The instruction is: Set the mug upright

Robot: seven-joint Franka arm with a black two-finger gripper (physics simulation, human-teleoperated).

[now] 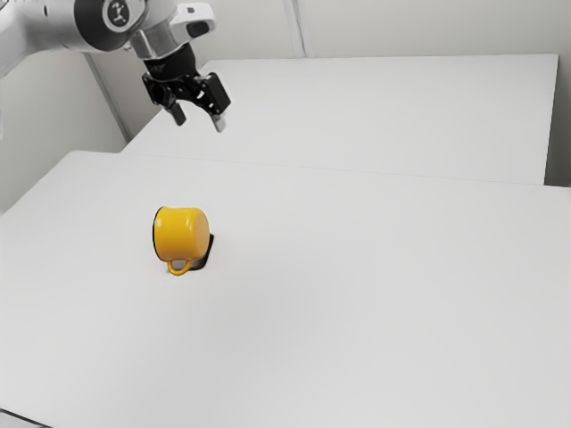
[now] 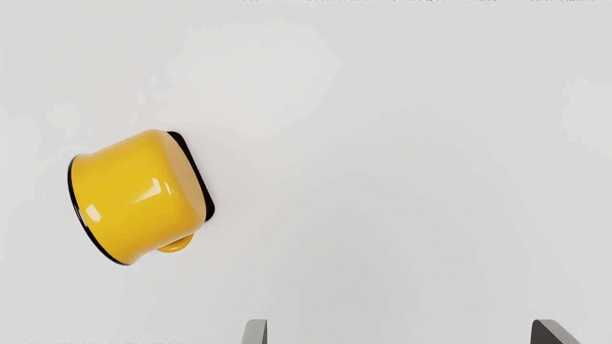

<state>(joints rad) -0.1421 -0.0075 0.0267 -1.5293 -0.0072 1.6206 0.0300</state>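
The mug (image 1: 180, 234) lies on its side on the white surface (image 1: 357, 294), so it needs a quarter turn to stand. To do this well, I would bring the tool over it, turn the hand so that the fingers straddle the body across its axis, and keep them off the handle (image 1: 180, 272). A firm but gentle squeeze on the round wall, a small lift, then a slow tilt bringing the base (image 2: 184, 177) down flat before letting go; rushed, it could roll or slip in the grip.

Its axis runs roughly level, along the exterior view's left-right line; the body is stubby, hardly longer than wide. The mouth, edged by a black rim (image 2: 78, 210), faces the exterior view's left, the base its right, and the handle sits low on the near side. By the base end a dark flat piece (image 1: 210, 251) peeks out. High above and well apart hangs the tool (image 1: 199, 122), open and empty.
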